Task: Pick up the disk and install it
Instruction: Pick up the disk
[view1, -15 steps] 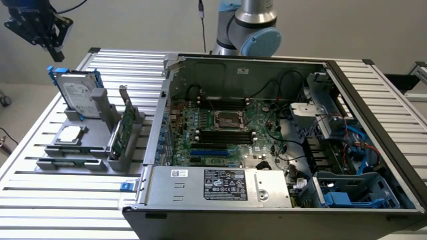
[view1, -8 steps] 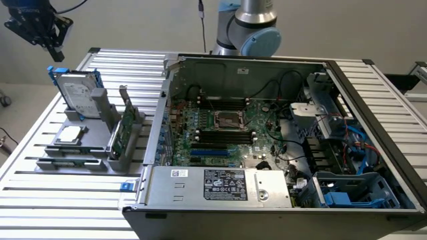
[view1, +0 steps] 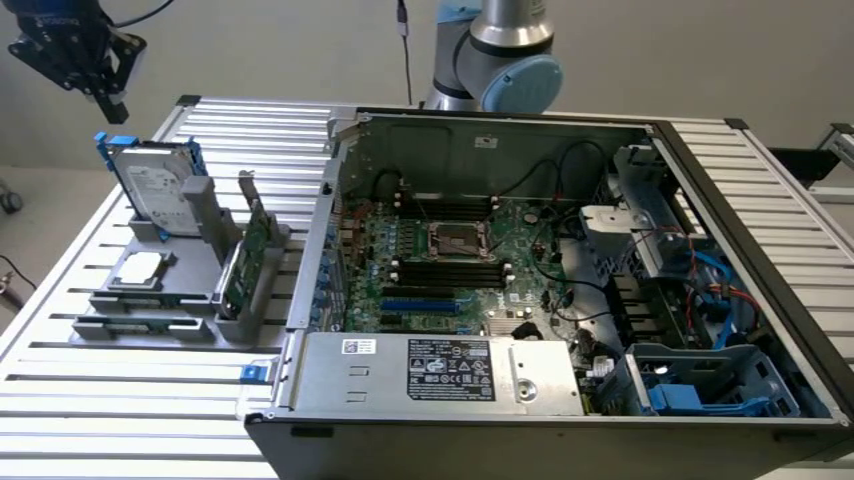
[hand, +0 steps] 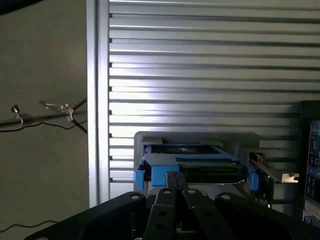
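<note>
High in the exterior view's upper left corner, gripper (view1: 112, 105) hanging in the air over the far left end of the slatted metal table (view1: 80, 400), clear of everything on it. Pressed together with no gap, nothing held; same from the wrist view, where the black fingers (hand: 165, 205) meet at the tip of the gripper (hand: 177, 180) with nothing pinched. Below the gripper and apart from it, disk (view1: 151, 188) standing upright on its edge in the grey holder (view1: 200, 215) on the table, silver face with white label turned toward the exterior camera, blue carrier framing its sides. From the wrist, disk (hand: 192, 167) seen edge-on, blue carrier ends at both sides, grey holder (hand: 197, 137) around it. Lying flat in the same holder, nearer the exterior camera, small square silver chip (view1: 140, 268); standing on edge just to the exterior view's right of the disk, green circuit card (view1: 250, 262). Further to the exterior view's right, open computer case (view1: 747, 200) lying on its side on the table, motherboard (view1: 441, 290) exposed, processor socket (view1: 454, 240) near its middle, boxy silver power supply (view1: 434, 370) along the near edge, blue plastic drive bay (view1: 694, 395) in the near right corner. Behind the case, lower joints of the arm (view1: 497, 50). Not yet picked up, not in the case
</note>
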